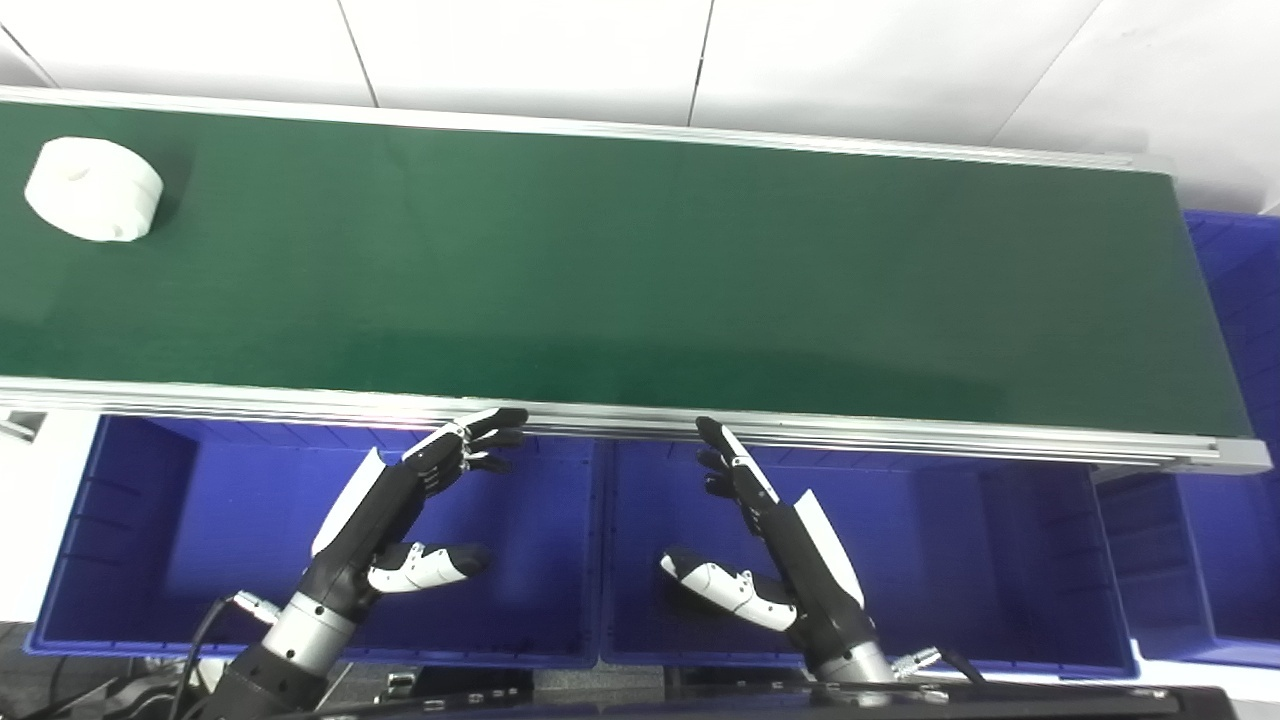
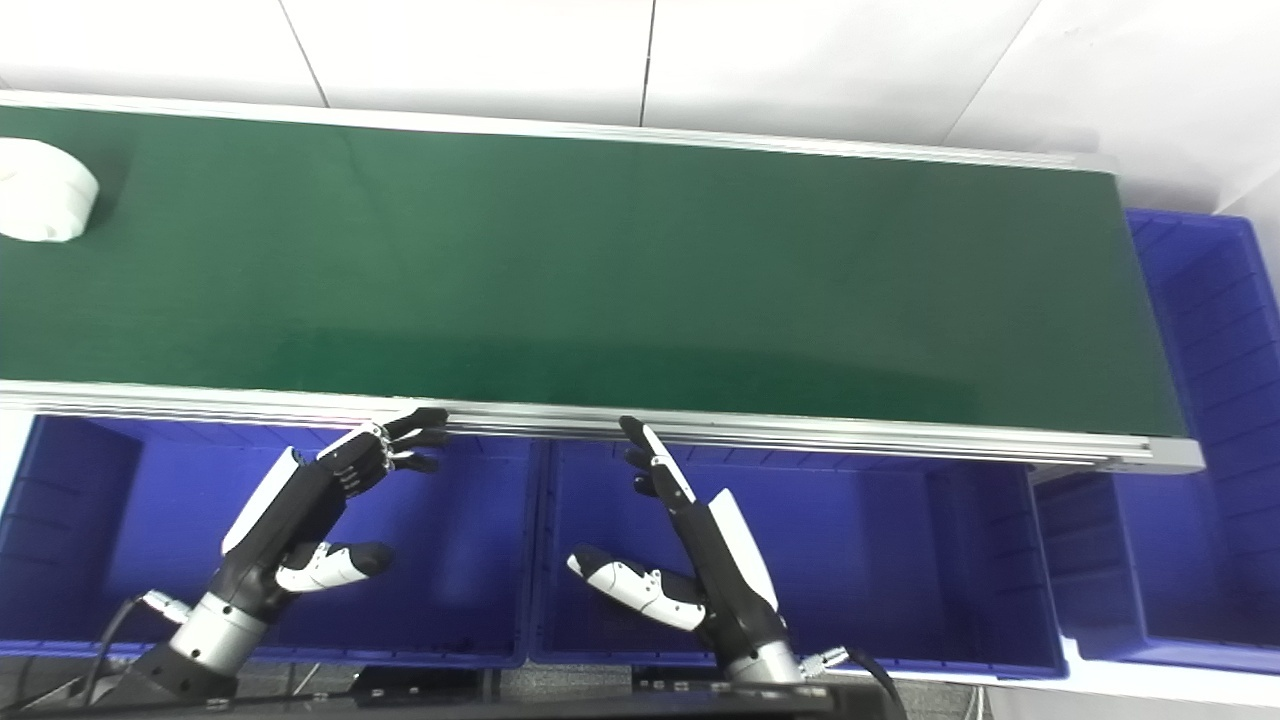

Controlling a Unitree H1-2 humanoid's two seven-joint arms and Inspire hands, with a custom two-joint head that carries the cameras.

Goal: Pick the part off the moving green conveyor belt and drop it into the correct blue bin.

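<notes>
A white round part lies on the green conveyor belt at its far left; in the right eye view it is cut by the left edge. My left hand is open and empty over the left blue bin, fingertips near the belt's front rail. My right hand is open and empty over the middle blue bin, fingers pointing up toward the rail. Both hands are far from the part.
A third blue bin stands at the belt's right end. An aluminium rail runs along the belt's front edge above the bins. A white tiled wall is behind the belt.
</notes>
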